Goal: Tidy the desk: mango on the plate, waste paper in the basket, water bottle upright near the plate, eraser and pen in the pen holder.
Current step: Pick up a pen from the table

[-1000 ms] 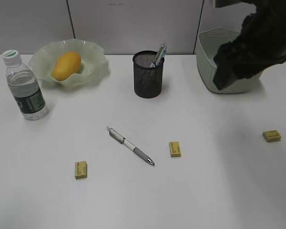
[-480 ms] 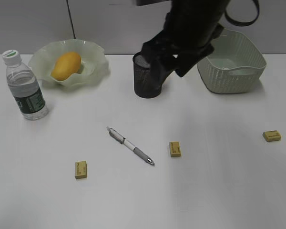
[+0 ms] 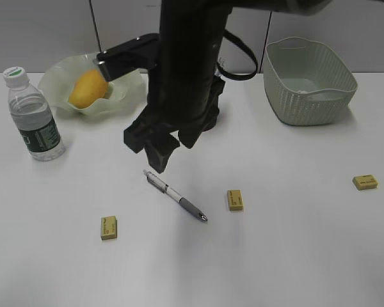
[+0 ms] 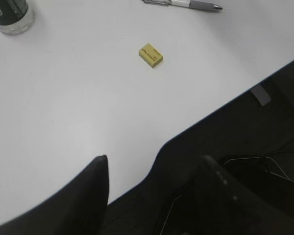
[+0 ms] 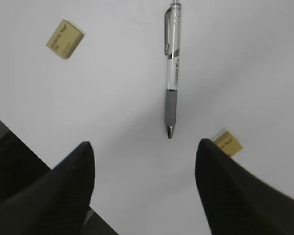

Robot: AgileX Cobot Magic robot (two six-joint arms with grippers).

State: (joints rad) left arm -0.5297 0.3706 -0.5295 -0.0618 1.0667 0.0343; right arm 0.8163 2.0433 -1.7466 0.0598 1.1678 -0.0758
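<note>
Three yellow erasers lie loose on the desk (image 3: 294,256): the left eraser (image 3: 109,228), the middle eraser (image 3: 235,199) and the far right eraser (image 3: 365,182), all well apart from each other. Between the first two lies the pen (image 3: 176,196), flat and at a slant.

The right gripper (image 3: 159,146) hangs just above the upper end of the pen. In the right wrist view its two fingers (image 5: 54,191) stand wide apart with nothing between them, and the pen lies in the middle of the gap, so the arm seems to be lining up to take the pen. The jaws are spread because the pen must pass between them before they can close.

The left gripper (image 4: 149,196) waits over the near edge of the desk, also spread and empty, with the left eraser ahead of it; probably it rests there to keep out of the way.

The mango (image 3: 88,88) is already in the plate (image 3: 131,83), and the water bottle (image 3: 33,118) stands upright just beside the plate, so these parts look done. The basket (image 3: 310,80) stands at the back right; whether the waste paper is inside it cannot be seen. The pen holder (image 3: 216,109) is almost hidden behind the right arm. The pen and the erasers remain to be put in it.
</note>
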